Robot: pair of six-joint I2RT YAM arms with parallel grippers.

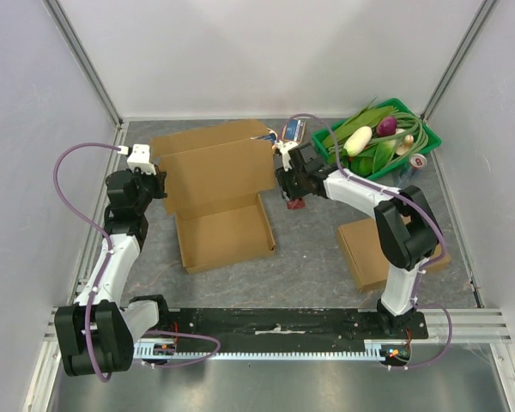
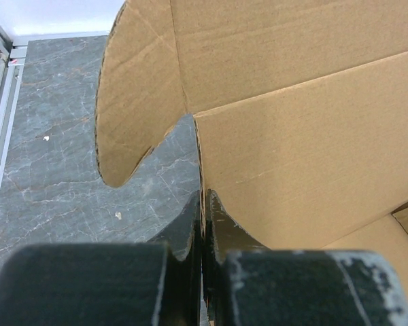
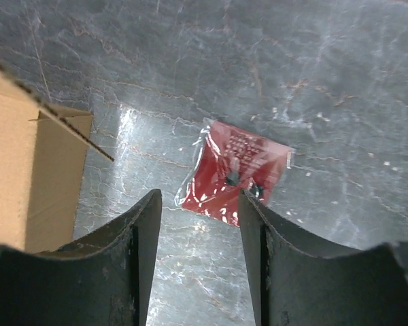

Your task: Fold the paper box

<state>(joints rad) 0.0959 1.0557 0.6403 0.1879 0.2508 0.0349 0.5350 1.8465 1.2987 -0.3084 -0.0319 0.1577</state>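
- Grey marbled desk [image 1: 313, 249] enclosed by plain white walls [image 1: 266, 51]; both arm bases sit on a rail at the near edge.
- Paper box [image 1: 215, 189]: brown cardboard, left of centre on the desk. Its shallow tray lies open on the near side, and a large lid panel rises from the tray's far edge.
- Left fingers [image 1: 160, 184]: at the left edge of the paper box, pressed together on a cardboard wall. In the left wrist view the wall's edge runs straight into the seam between the two pads, with a rounded side flap curving away to the left.
- Right fingers [image 1: 284, 178]: just beside the right edge of the lid panel, pointing down at the desk. In the right wrist view they stand moderately apart with nothing between them, and the corner of a box flap shows at the left.
- Red packet [image 3: 234, 173]: flat on the desk in clear wrapping, directly below the gap between the right fingers. The fingers are not touching it.
- Green basket [image 1: 430, 140]: far-right corner, filled with vegetables [image 1: 360, 137].
- Flat cardboard piece [image 1: 360, 253]: on the right side of the desk, partly hidden by the right arm, well apart from the paper box.
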